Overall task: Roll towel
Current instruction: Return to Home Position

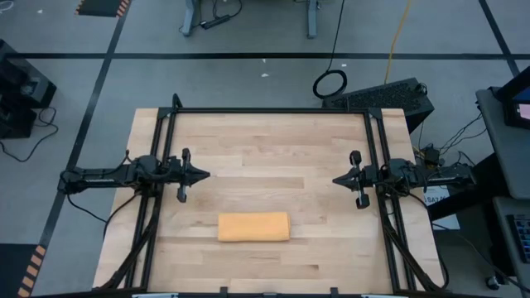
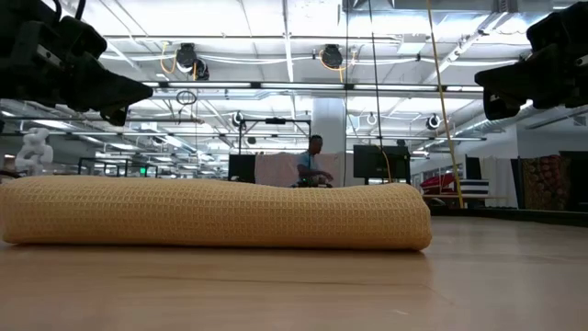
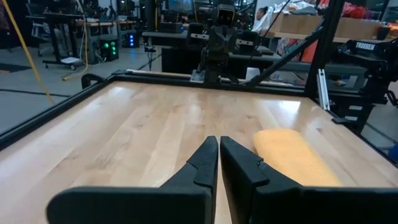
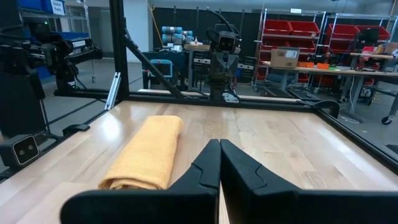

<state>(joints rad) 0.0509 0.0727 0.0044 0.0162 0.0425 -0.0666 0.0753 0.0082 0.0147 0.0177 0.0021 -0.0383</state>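
Towel first, since it lies nearest: the plain orange-yellow waffle-weave cloth towel [image 1: 253, 227] sits as a snug roll close to the front edge of the pale wooden tabletop [image 1: 273, 136]. It is about midway between the left and right edges, with its length running along the front edge. No loose flap shows from above or from table height. I'd judge the rolling finished, and the step in hand to be the arms going to their rest pose.

Further back, around mid-table, two dark arms reach in from the side edges. The left gripper [image 1: 203, 175] hangs over the wood a little in from the left edge, its fingers pressed together with nothing between them. The right gripper [image 1: 338, 179] mirrors it in from the right edge, its fingers likewise closed on nothing. Both are raised off the surface and well apart from the towel.

What's left, to my eye, calls for little: settle each arm at its parked pose without brushing the roll. Beyond the far edge, a person [image 2: 312, 161] stands in the workshop behind.
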